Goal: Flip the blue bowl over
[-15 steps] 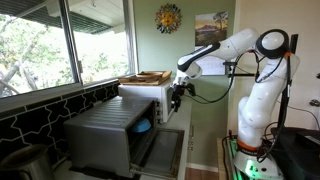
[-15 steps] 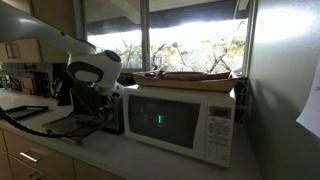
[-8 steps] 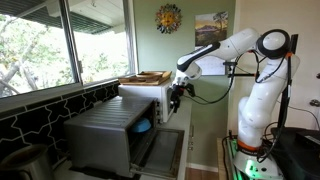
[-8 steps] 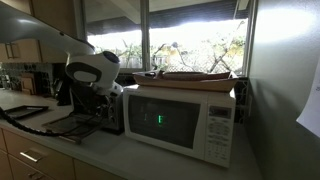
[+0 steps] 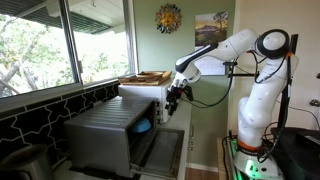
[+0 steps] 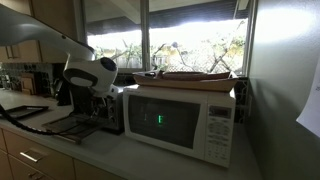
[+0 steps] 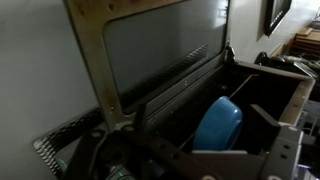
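The blue bowl (image 7: 218, 124) lies inside the open grey metal appliance (image 5: 105, 135), a toaster oven. In the wrist view I see its outer wall and base, and no opening. In an exterior view it shows as a blue patch (image 5: 144, 126) in the oven's mouth. My gripper (image 5: 175, 101) hangs in front of the oven's opening, a little above and apart from the bowl. In the wrist view its dark fingers (image 7: 215, 148) stand spread on either side of the bowl and hold nothing.
The oven door (image 5: 160, 152) lies folded down in front. A white microwave (image 6: 180, 120) stands beside the oven with a flat wooden tray (image 5: 146, 77) on top. Windows run along the back wall. A dark tiled ledge (image 5: 40, 115) lies behind the oven.
My gripper has shifted slightly toward the oven's opening. The bowl has not moved.
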### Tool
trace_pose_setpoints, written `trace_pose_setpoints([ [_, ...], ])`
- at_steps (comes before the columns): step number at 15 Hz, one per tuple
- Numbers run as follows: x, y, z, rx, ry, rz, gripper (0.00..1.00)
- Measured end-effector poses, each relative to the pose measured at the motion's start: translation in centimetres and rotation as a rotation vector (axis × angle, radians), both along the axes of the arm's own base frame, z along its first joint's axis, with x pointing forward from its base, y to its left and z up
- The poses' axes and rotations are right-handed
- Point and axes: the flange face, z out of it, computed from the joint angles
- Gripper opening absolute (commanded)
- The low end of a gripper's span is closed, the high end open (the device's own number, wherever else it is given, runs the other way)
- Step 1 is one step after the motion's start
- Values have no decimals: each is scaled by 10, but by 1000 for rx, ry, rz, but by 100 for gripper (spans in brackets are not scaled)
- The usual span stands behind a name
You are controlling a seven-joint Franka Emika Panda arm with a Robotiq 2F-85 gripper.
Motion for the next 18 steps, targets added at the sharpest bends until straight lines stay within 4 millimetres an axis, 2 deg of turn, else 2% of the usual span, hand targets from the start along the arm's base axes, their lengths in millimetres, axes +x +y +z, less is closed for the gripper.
trace_pose_setpoints([
  [4, 0, 25, -16, 108, -45, -82, 100],
  [9, -5, 47, -38, 209, -57, -206, 100],
  [18, -4, 79, -62, 384, -55, -306, 100],
])
